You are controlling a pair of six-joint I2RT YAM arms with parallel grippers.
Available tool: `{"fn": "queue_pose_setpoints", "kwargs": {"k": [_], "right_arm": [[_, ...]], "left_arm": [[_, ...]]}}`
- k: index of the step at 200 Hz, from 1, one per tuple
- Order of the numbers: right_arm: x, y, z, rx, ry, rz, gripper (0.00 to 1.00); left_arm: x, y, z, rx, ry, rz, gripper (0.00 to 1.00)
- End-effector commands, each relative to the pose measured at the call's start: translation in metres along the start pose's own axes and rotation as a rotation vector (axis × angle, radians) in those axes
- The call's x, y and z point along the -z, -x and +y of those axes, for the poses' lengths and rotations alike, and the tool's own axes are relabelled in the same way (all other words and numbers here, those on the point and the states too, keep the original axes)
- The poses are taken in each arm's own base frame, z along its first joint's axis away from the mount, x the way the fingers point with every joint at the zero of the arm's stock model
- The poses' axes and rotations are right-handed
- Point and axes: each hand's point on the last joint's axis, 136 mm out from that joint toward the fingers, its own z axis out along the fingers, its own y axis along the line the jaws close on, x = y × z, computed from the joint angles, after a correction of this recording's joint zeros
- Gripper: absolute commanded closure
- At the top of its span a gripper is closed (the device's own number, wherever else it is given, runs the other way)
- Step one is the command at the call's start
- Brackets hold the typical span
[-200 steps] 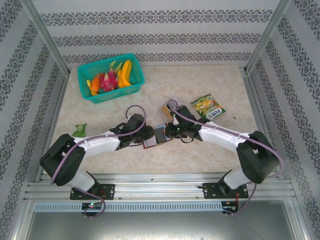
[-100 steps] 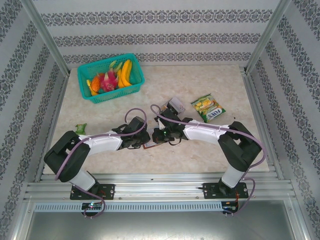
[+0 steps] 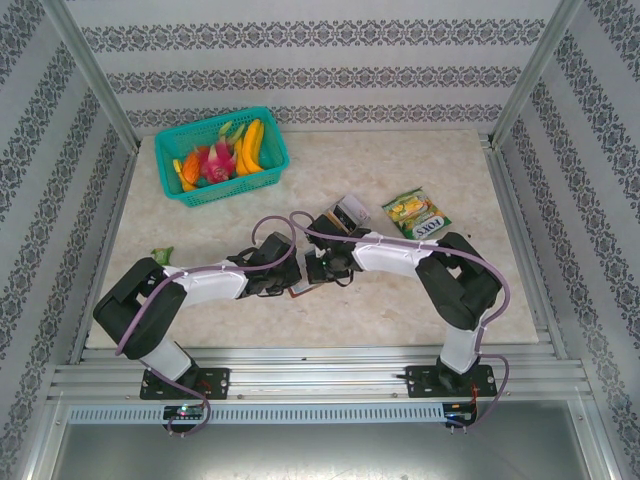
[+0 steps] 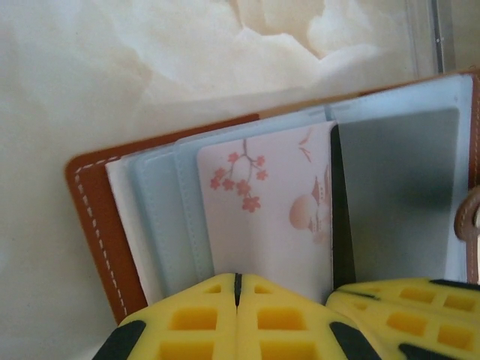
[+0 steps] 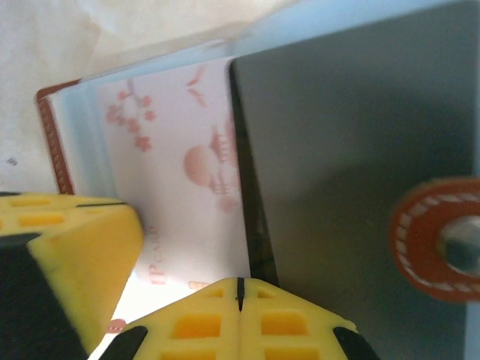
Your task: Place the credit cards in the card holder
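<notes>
Top camera: fixed high up behind the arm bases (image 3: 185, 380), looking down on the whole worktop (image 3: 420, 160) from far off.
Left wrist camera: rides on the left arm and looks down past the left hand (image 4: 236, 300), very close to the open card holder (image 4: 94, 217).
Right wrist camera: rides on the right arm and looks down past the right hand (image 5: 240, 300), closer still.
Both wrist cameras share: the same pink-blossom card (image 4: 262, 202), and each sees the other hand's yellow tip.
Shared with top camera: the middle of the worktop, where both hands meet.

Card holder (image 4: 86, 217) cut off rightward; whitish card (image 4: 262, 210) partly behind fingers (image 4: 202, 300).
</notes>
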Motion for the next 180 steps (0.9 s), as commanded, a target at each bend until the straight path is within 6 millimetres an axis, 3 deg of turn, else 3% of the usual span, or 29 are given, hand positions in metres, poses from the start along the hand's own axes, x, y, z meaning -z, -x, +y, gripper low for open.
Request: {"fn": "queue_pose_setpoints", "kwargs": {"k": [1,22,87,135,180], "right_arm": [[-0.001,0.004,-0.035,0.012,-0.165,0.010,0.99],[-0.006,0.001,-0.044,0.009,-0.193,0.033,0.98],[0.008,0.034,-0.033,0.003,-0.143,-0.050,0.95],[0.008,0.037,-0.031,0.001,-0.154,-0.052,0.94],[0.022,0.018,0.009,0.067,0.054,-0.011,0.93]], "left_arm": [[-0.006,-0.017,0.051,-0.013,0.192,0.051,0.96],[-0.006,-0.018,0.057,-0.018,0.215,0.051,0.97],[-0.006,-0.022,0.063,-0.037,0.236,0.065,0.97],[-0.005,-0.021,0.062,-0.043,0.235,0.063,0.98],[-0.004,-0.018,0.056,-0.057,0.224,0.061,0.98]]}}
